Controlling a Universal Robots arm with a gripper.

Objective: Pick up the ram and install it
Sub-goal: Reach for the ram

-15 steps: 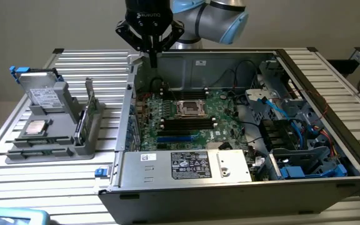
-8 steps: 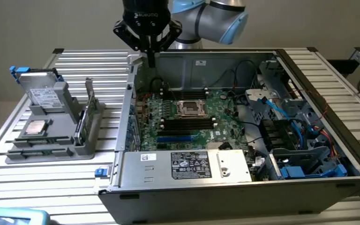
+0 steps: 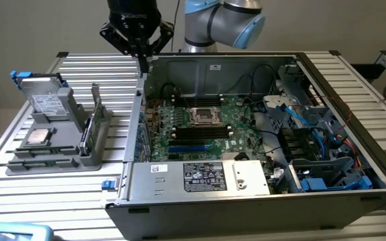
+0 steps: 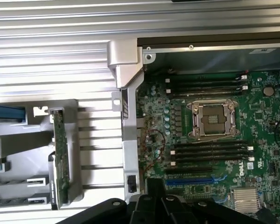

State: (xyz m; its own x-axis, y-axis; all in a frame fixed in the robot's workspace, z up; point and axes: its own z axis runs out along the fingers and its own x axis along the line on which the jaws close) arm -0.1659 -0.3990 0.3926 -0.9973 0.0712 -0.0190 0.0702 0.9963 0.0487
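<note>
Overhead, the closed, empty pincer (image 3: 142, 59) hangs well apart from the ram (image 3: 85, 131).

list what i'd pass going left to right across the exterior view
hard drive → upright green board → fingers → cpu socket → blue cables → drive cage

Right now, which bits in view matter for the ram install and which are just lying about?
In the job:
- ram, on edge in the grey holder
- black motherboard slots, empty
- gripper, shut, holding nothing, above the case's far corner

Lying about:
- green card with metal bracket
- hard drive
- processor chip
- power supply
</note>
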